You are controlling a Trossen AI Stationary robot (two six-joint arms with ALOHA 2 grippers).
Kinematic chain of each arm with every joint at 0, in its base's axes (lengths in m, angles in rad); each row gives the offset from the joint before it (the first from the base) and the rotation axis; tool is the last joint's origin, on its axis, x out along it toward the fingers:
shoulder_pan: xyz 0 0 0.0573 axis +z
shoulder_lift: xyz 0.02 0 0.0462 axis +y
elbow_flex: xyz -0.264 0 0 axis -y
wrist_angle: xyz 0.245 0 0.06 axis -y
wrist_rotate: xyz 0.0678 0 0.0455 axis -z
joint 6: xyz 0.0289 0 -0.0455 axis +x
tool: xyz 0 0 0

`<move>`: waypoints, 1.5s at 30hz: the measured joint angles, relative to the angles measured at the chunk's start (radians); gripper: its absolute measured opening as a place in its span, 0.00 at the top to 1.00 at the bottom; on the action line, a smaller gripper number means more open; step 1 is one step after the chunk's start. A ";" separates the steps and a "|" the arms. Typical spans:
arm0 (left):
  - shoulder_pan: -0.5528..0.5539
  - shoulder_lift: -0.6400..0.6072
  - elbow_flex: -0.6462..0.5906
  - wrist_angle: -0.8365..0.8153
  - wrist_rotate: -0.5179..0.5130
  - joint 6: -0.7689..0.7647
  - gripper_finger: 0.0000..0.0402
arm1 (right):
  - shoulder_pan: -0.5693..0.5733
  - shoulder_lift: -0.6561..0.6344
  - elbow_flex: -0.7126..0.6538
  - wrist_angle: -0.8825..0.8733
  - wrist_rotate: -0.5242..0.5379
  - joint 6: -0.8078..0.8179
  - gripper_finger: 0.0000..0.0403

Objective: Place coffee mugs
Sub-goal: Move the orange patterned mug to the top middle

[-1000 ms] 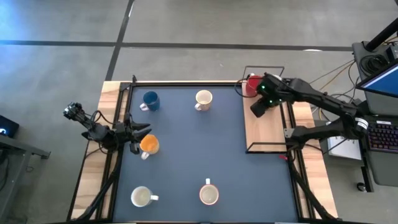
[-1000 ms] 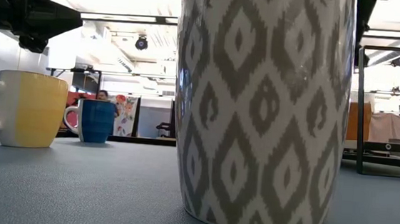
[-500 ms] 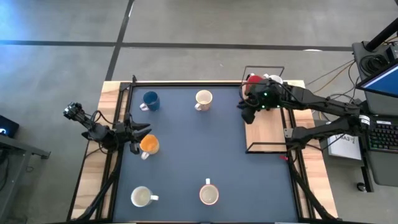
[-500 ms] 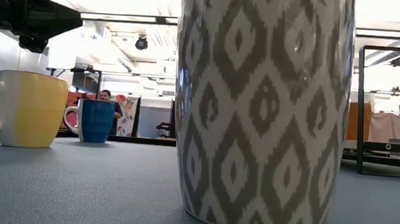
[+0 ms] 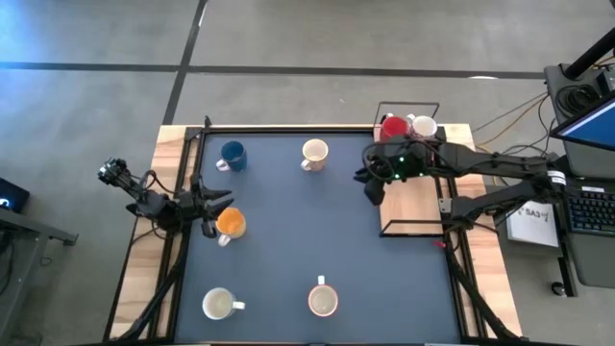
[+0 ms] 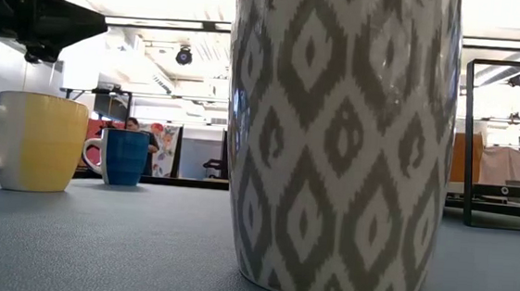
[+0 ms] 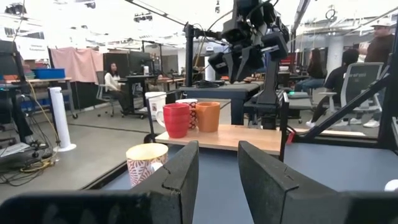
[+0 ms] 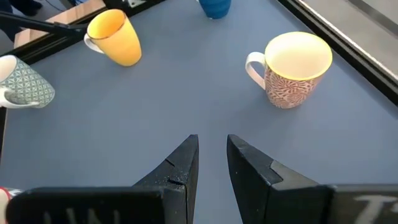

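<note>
Five mugs stand upright on the blue mat: blue (image 5: 232, 155), cream with a red pattern (image 5: 314, 153), orange-yellow (image 5: 231, 223), white (image 5: 220, 305), and a grey-diamond one (image 5: 323, 301) that fills the low view (image 6: 339, 142). Red (image 5: 392, 127) and white (image 5: 423, 126) mugs stand on the wooden shelf, and an orange one (image 7: 207, 116) shows beside them. My right gripper (image 5: 370, 183) hovers over the mat's right edge, narrowly open and empty (image 8: 212, 155). My left gripper (image 5: 216, 204) waits open at the mat's left edge, beside the orange-yellow mug.
A black wire frame (image 5: 410, 231) borders the wooden shelf (image 5: 413, 197) on the table's right. The middle of the mat (image 5: 307, 231) lies bare between the mugs. A teal-patterned mug (image 8: 22, 84) shows in the right wrist view. People sit in the room beyond the table.
My right gripper has moved from above the wooden shelf toward the table's left and slightly nearer, out over the mat's right edge, uncovering the red and white mugs on the shelf. The mugs have kept their places.
</note>
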 joint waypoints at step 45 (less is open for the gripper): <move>0.370 0.486 0.344 -0.176 0.093 -0.277 0.76 | -0.001 0.009 0.000 0.040 0.028 -0.042 0.82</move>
